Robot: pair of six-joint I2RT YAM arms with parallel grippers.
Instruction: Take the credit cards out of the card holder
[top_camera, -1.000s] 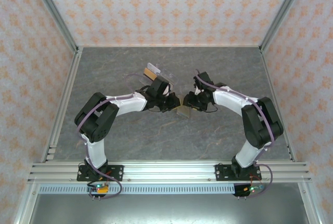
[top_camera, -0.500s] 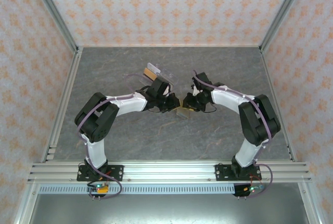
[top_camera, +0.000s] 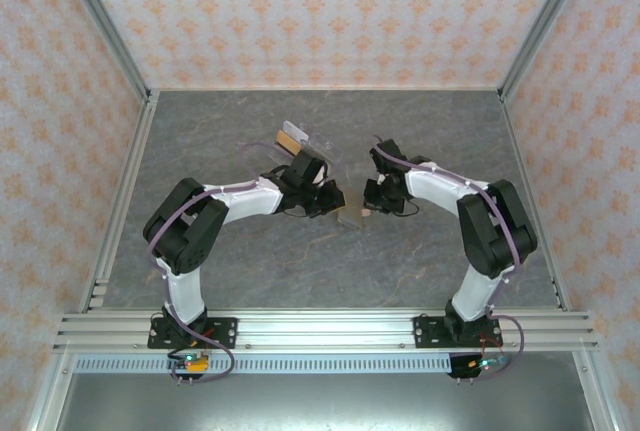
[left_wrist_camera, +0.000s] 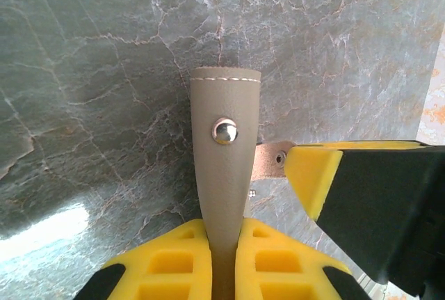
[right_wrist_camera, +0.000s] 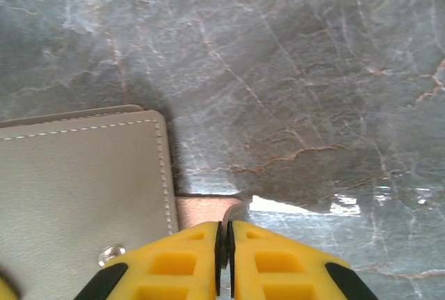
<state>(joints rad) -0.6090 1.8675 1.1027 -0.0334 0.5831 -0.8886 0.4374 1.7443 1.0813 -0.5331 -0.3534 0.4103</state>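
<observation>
The card holder [left_wrist_camera: 224, 161] is a taupe leather sleeve with a metal snap, and my left gripper [left_wrist_camera: 222, 258] is shut on its lower end. It hangs between both arms at mid-table [top_camera: 350, 215]. A copper-pink snap strap [right_wrist_camera: 201, 213] pokes out of its side. My right gripper [right_wrist_camera: 224, 244] is closing on that strap's edge, right beside the holder [right_wrist_camera: 83, 188]. In the left wrist view the strap [left_wrist_camera: 268, 163] runs from the holder to the right gripper's yellow fingertip [left_wrist_camera: 313, 175]. In the top view the left gripper [top_camera: 333, 201] and right gripper [top_camera: 368, 207] almost meet.
Behind the left arm, a tan flat card and pale thin cards [top_camera: 293, 138] lie on the grey marbled table [top_camera: 250, 271]. Metal rails [top_camera: 120, 201] and patterned walls bound the table on the left, right and back.
My right gripper's jaws have nearly closed on the copper strap's edge beside the holder. The left gripper has kept its grip on the holder and has hardly moved.
</observation>
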